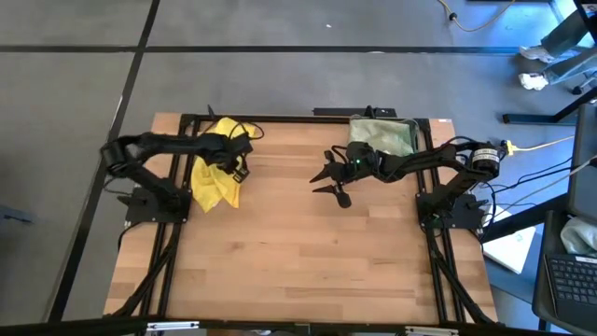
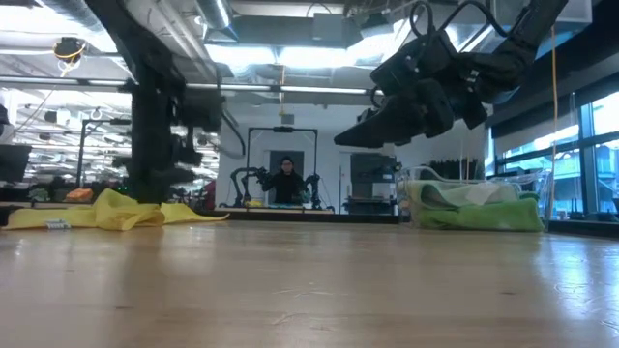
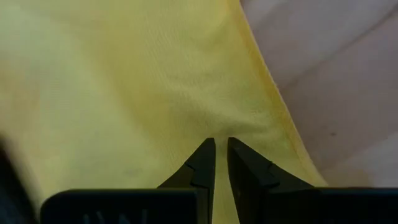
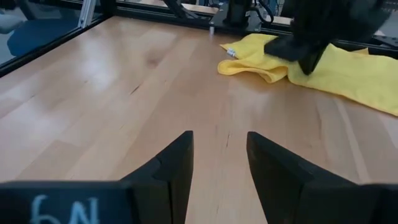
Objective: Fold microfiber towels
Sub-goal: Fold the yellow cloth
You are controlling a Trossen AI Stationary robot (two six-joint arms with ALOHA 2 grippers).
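Two claws: the left claw (image 1: 244,168), upper left of the high view, is pinched nearly closed on the crumpled bright yellow microfiber towel (image 1: 214,179); the right claw (image 1: 328,177), centre, hangs parted and empty above the wooden desk (image 1: 298,261).

Yellow towel (image 1: 215,177): bright yellow, plain, unpatterned. Table (image 1: 298,252): light wood, pale planks with visible grain, black frame at edges. Clear plastic bin (image 2: 464,184): holds bright green towel (image 2: 479,217) beneath pale olive-green towel (image 1: 384,133). Both arms: black.
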